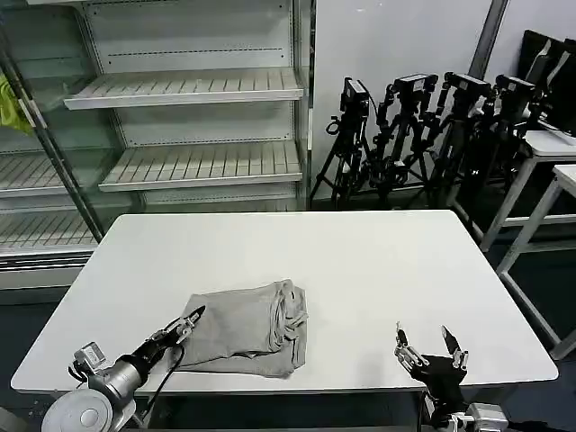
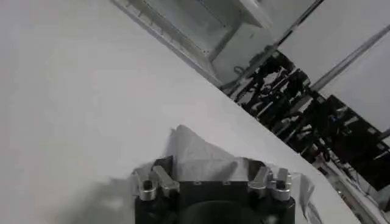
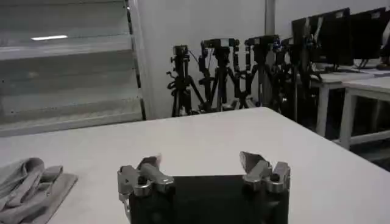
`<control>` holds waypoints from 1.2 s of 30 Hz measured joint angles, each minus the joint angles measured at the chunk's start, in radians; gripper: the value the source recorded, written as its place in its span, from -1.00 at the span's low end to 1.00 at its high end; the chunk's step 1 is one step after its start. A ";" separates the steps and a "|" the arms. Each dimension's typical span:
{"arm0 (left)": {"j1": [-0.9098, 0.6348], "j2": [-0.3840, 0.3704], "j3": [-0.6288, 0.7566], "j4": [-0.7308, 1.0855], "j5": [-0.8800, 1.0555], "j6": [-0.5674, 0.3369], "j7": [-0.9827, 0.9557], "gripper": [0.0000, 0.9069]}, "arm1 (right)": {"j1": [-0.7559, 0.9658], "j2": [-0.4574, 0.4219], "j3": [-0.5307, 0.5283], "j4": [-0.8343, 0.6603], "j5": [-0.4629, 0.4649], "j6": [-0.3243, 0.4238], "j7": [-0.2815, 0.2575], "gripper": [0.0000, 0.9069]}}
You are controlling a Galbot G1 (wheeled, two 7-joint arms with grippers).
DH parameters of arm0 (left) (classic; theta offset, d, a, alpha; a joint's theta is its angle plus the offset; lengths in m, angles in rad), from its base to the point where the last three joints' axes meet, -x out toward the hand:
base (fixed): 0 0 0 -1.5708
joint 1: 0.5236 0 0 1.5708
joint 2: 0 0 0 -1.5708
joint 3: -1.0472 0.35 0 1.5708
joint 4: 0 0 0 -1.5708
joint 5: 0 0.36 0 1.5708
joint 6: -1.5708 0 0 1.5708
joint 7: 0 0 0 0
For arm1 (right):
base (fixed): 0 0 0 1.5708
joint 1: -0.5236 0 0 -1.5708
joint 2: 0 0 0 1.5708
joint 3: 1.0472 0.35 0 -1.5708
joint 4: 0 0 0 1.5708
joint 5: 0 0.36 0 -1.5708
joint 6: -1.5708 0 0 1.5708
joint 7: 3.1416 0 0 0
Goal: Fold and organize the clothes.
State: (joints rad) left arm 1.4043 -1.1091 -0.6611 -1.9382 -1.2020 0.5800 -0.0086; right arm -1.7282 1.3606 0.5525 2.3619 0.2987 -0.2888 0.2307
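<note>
The clothes lie as one folded light grey bundle on the white table, near its front edge and left of centre. My left gripper is low at the bundle's left edge. In the left wrist view its fingers stand apart, open, with a raised fold of the grey clothes just ahead of the left gripper. My right gripper is open over the table's front right edge, well clear of the fabric. In the right wrist view the right gripper holds nothing and the clothes lie far off to the side.
Empty white shelves stand behind the table, with a yellow-green cloth hanging at the far left. Black camera tripods crowd the back right. Other white tables stand to the right. Bare tabletop stretches right of the bundle.
</note>
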 measured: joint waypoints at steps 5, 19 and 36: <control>0.008 -0.002 0.000 0.004 -0.019 0.000 0.004 -0.89 | -0.010 0.000 0.006 0.012 -0.001 0.000 0.000 1.00; 0.027 -0.022 -0.003 0.007 -0.046 0.005 0.014 -0.89 | -0.024 -0.011 0.017 0.038 0.004 0.000 0.001 1.00; 0.023 0.023 -0.135 -0.049 -0.142 0.006 -0.013 -0.91 | -0.001 -0.036 0.019 0.053 0.033 -0.002 0.004 1.00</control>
State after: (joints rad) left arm 1.4275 -1.0860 -0.7956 -1.9868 -1.3442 0.5861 -0.0214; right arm -1.7290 1.3244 0.5718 2.4150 0.3314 -0.2911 0.2344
